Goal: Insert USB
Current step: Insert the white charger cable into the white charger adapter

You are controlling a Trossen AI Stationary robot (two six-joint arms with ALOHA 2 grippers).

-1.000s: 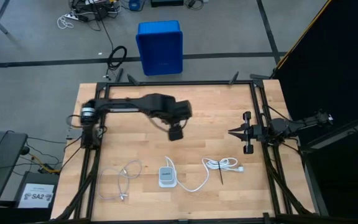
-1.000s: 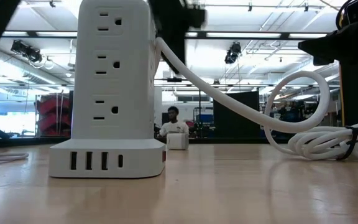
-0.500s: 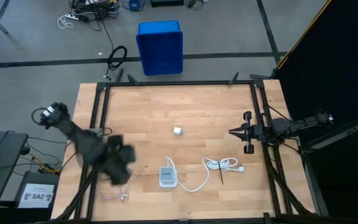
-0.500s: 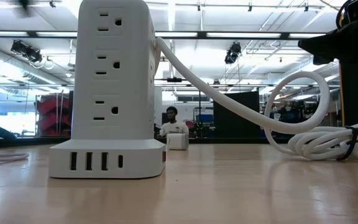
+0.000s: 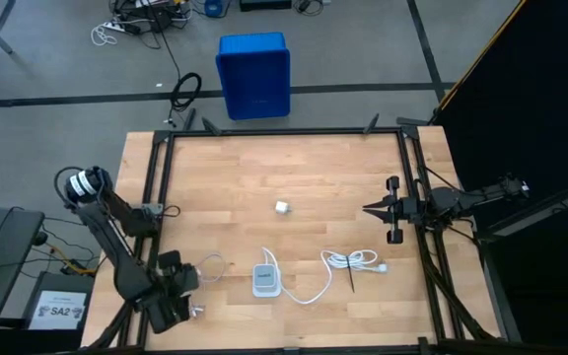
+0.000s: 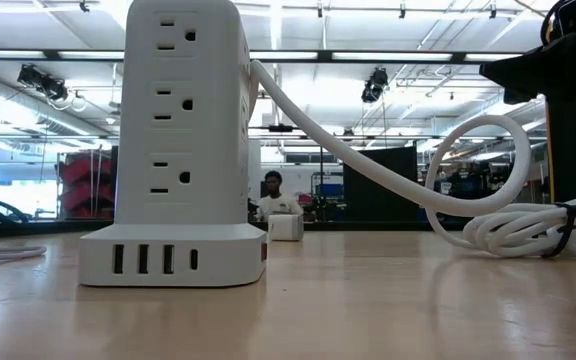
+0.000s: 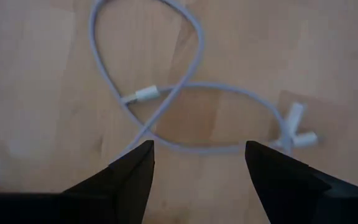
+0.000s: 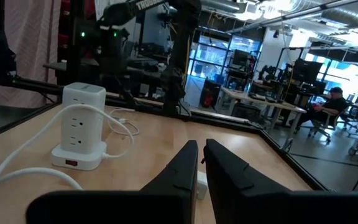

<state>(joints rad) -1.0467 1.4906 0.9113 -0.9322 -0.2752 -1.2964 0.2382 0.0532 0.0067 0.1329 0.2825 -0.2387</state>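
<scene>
The left claw (image 5: 171,296) hangs low over the near left part of the wooden surface (image 5: 323,177), to the left of the white power tower (image 5: 264,280). Its two dark fingers (image 7: 132,171) are spread wide and hold nothing — between them, in the left wrist view, only bare wood and cable are seen.

The USB (image 7: 185,93) lies loose on the surface directly under this claw. It makes an open loop that crosses over itself; one small white plug end (image 7: 146,94) rests inside the loop, and the other plug end (image 7: 297,127) lies at the side of the loop, close to the second finger. The claw does not touch the cable. In the high view the USB (image 5: 205,271) shows as a thin pale curl just left of the power tower, with the claw partly above its near end. In the low view only a small piece of the USB (image 6: 3,253) is seen, flat on the wood far to the left of the tower.

The power tower stands upright, with three outlets on the side facing the low camera and a row of small ports (image 6: 156,259) in its base. The thick white cord (image 5: 348,261) goes out from the tower to the right and ends in a bundle with a black tie. A small white charger block (image 5: 282,208) sits alone behind the tower, near the middle of the surface.

The right claw (image 5: 368,209) waits at the right edge of the surface, well apart from the tower, its fingers (image 8: 182,165) almost together — a narrow gap only, holding nothing.
</scene>
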